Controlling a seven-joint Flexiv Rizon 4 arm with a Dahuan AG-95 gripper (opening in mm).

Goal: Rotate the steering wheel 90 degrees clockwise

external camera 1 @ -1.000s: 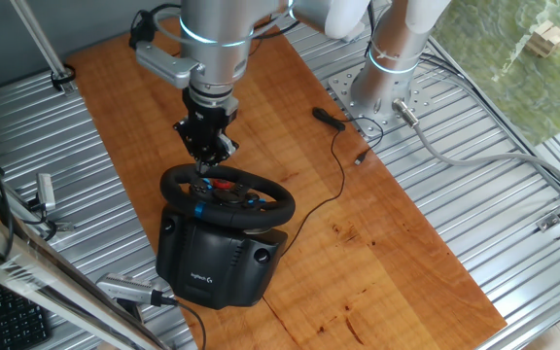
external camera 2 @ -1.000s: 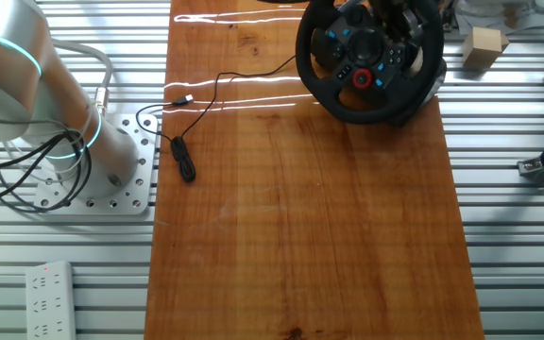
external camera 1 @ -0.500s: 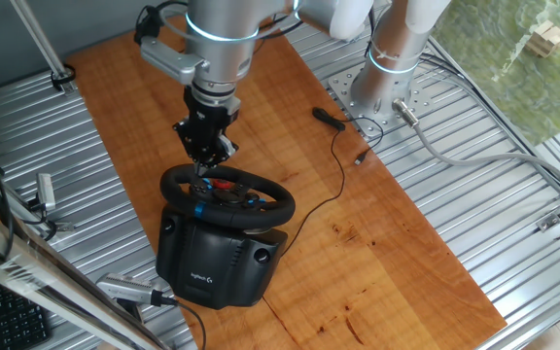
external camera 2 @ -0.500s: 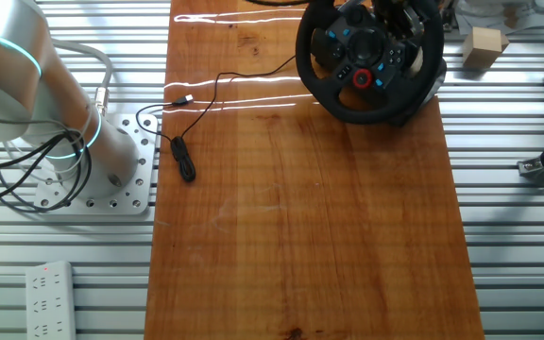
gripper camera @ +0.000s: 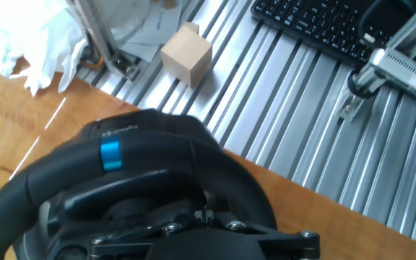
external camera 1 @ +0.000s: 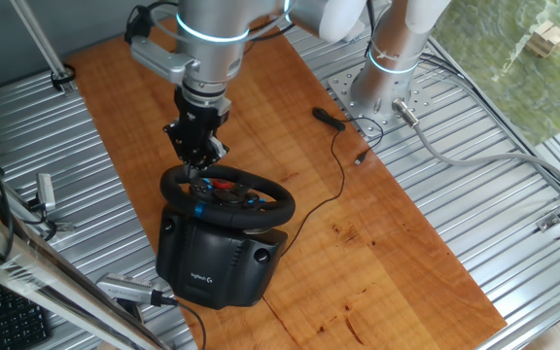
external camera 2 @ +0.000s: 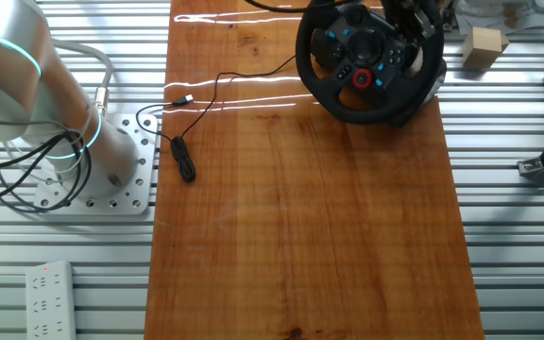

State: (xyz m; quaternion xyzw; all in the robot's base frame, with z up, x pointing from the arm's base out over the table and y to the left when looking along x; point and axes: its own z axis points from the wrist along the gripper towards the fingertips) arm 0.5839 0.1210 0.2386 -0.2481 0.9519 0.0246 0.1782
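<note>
Where the wooden table (external camera 1: 261, 97) nears its edge: boxy black base (external camera 1: 212, 262), steering wheel (external camera 1: 227, 193) mounted on top, blue strip (gripper camera: 110, 156) facing away from the arm. Just behind — end effector (external camera 1: 193, 163) poised at the rim's far side, fingers closed. Farther off — loose black cable (external camera 1: 343, 146).

Count, as seen from my post. One steering wheel (external camera 1: 227, 192), with one blue strip (gripper camera: 110, 156) on its rim and one red button (external camera 2: 362, 78) on the hub. One black base (external camera 1: 217, 261) under it. One pincer (external camera 1: 194, 163), mine, at the wheel's rim. One wooden counter (external camera 2: 300, 227). One black cable (external camera 2: 182, 123) lying loose. Several wooden blocks (gripper camera: 187, 53). One keyboard (gripper camera: 323, 25). One white power strip (external camera 2: 47, 300).
</note>
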